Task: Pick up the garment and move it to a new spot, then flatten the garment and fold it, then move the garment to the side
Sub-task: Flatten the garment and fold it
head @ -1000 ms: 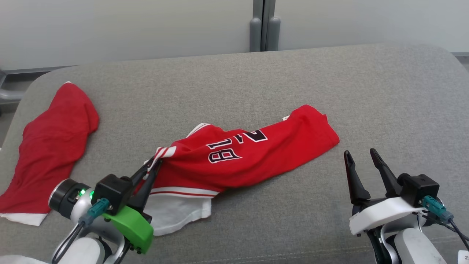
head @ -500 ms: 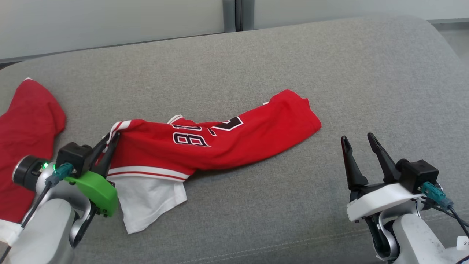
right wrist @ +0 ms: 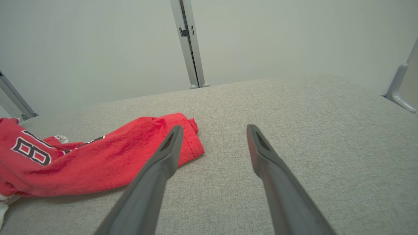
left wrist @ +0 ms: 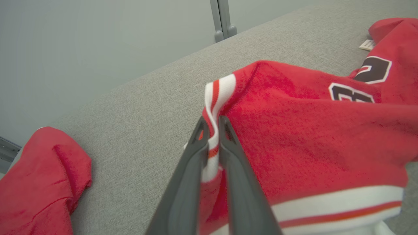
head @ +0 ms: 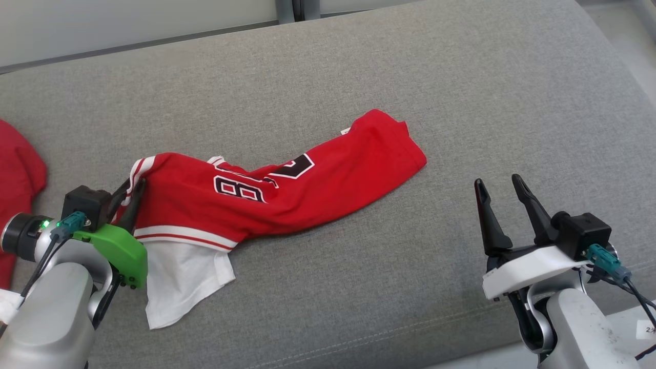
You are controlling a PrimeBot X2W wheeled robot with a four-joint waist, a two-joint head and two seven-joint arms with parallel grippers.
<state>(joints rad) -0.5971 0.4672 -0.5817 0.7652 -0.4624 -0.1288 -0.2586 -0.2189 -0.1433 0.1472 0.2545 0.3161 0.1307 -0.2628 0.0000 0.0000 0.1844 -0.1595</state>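
Grey woven cushion point(head: 359, 77) is spreading across the whole work area, with a pale wall point(right wrist: 98, 49) and a grey metal post point(right wrist: 189, 42) rising behind its far edge and another red cloth point(head: 20, 174) lying at its left end. The red jersey point(head: 318, 189) is lying crumpled left of the middle, and the left gripper point(left wrist: 212, 120) is pinching its white-and-red striped trim between nearly closed fingers. The right gripper point(head: 499, 187) is hovering over the cushion to the jersey's right, fingers spread wide and empty.

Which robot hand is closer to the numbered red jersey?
Left. The left gripper pinches the striped edge of the red jersey; the right gripper is open, apart from its other end.
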